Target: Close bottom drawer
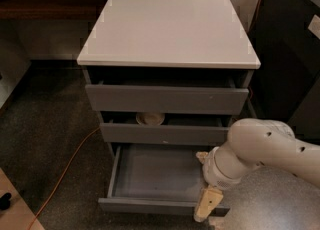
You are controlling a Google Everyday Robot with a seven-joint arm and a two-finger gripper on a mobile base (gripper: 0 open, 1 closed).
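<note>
A grey cabinet point(167, 99) with a white counter point(167, 26) is standing on a dark speckled floor point(45, 124), its 3 handle-less drawers all facing the viewer. The robot's white arm point(265, 149) is extending in from the lower right and bending down across the cabinet's front right corner. The top drawer point(165, 99), the tallest-fronted of the 3, is sitting slightly ajar, showing a dark gap under the counter. The bottom drawer point(155, 176) is standing pulled far out, well beyond the 2 above it, exposing its grey inner floor; its flat front panel is lying nearest the viewer. The middle drawer point(162, 134) is sitting partly open. The gripper point(207, 204) is hanging at the right end of the bottom drawer's front panel, its beige end overlapping the panel's upper edge; it is open, but whether it is touching the panel cannot be told from here. A round beige bowl point(150, 118) is resting inside the middle drawer. A thin orange cable point(65, 169) is trailing across the floor at left.
</note>
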